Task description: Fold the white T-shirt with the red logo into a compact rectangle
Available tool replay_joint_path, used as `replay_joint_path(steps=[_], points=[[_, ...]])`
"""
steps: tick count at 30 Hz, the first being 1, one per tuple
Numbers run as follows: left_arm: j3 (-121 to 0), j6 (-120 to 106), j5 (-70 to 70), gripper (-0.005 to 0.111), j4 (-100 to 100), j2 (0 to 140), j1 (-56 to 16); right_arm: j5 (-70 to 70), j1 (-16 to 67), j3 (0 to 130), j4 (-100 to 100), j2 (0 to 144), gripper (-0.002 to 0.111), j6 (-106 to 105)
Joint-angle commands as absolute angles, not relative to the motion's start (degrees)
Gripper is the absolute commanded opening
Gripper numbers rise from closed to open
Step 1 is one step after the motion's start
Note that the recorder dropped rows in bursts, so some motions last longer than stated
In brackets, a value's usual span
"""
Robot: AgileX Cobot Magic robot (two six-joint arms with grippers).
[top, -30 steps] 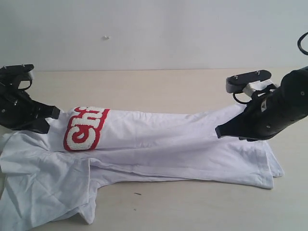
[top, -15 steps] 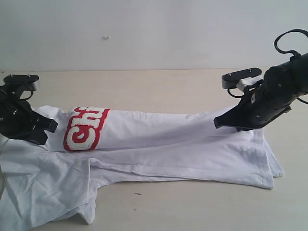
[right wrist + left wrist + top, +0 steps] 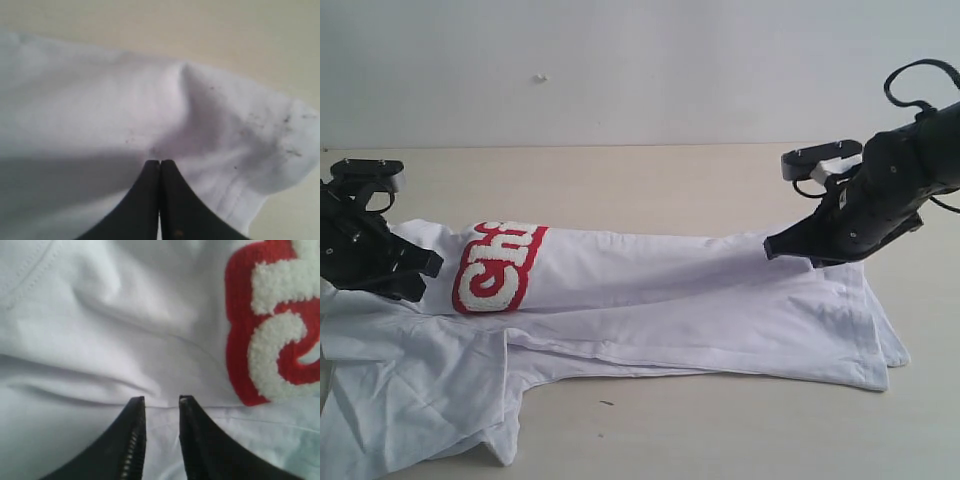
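Lying stretched across the pale worktop (image 3: pixel 650 185), the white T-shirt (image 3: pixel 670 300) is running as a long, partly folded band from the left side of the exterior view to the right. One layer is lying doubled over another along its length. At the left end, a loose, crumpled part of the cloth is spreading toward the near edge. The red logo (image 3: pixel 498 266) is facing up near that left end, and only some of its fuzzy white letters are showing above the fold.

The left hand (image 3: pixel 423 275) is resting low at the shirt's left end, just beside the logo. In the left wrist view its two dark fingers are standing a little apart (image 3: pixel 161 400), with their tips sitting at a crease in the T-shirt (image 3: pixel 100 330). White cloth is showing through the gap between them rather than being pinched. The red logo (image 3: pixel 245 340) is lying close by on the same stretch of fabric.

The right hand (image 3: pixel 770 250) is reaching in from the right, with its tip meeting the shirt's far edge near the right end. The cloth is rising slightly toward it there. In the right wrist view its fingertips are pressing together (image 3: pixel 160 162) at a pucker of the T-shirt (image 3: pixel 100 100), but it is not holding the fabric. Small dark specks are dotting the cloth near the hem. Bare worktop (image 3: pixel 200 25) is showing beyond the fabric.

A plain light wall (image 3: pixel 640 70) is standing behind the worktop.
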State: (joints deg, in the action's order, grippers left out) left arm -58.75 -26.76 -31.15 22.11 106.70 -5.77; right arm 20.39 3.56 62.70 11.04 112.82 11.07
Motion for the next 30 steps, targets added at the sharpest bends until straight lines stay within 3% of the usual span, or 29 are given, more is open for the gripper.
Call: replay_joint_path(steps=[1, 13, 24, 30], points=[[-58.62, -26.71, -31.38, 0.026, 22.32, 105.84, -5.61, 22.09, 3.31, 63.25, 5.92, 107.7, 0.0, 8.07], [-58.11, -32.27, -33.19, 0.026, 27.15, 98.97, -5.72, 20.24, 3.31, 60.92, -7.43, 115.13, 0.0, -5.96], [-54.72, -40.35, -33.32, 0.026, 29.36, 110.35, -8.31, 18.76, 3.31, 60.92, -5.56, 115.94, 0.0, -5.96], [-58.61, -39.98, -36.51, 0.026, 28.42, 108.54, -8.45, 18.49, 3.31, 61.0, -5.56, 115.94, 0.0, -5.96]])
